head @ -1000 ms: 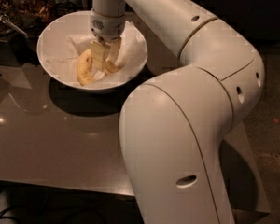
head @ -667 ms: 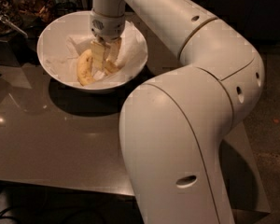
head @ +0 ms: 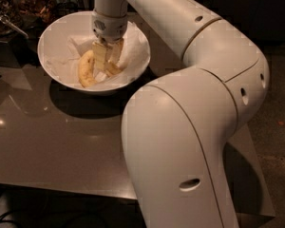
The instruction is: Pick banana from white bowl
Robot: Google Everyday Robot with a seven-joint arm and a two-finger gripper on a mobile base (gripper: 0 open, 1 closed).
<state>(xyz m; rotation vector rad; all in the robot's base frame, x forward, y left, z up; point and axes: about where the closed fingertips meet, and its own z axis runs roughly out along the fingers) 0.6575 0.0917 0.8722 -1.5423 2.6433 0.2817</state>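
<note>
Gripper (head: 107,63) is down inside the white bowl (head: 50,42), which sits at 11 o'clock on the table (head: 47,141). Banana (head: 85,69) lies on the paper (head: 133,51) at 8 o'clock of the gripper, just beside it, maybe touching. A yellow bit under the gripper could be the same fruit; too dim to say. Can't tell if the gripper is pinching anything. Before you lift, check the grab sits across the banana's middle, then raise straight up, slowly, clear of the rim. Arm (head: 204,42) comes in from 3 o'clock, elbow bent near the camera, wrist pointing straight down.
</note>
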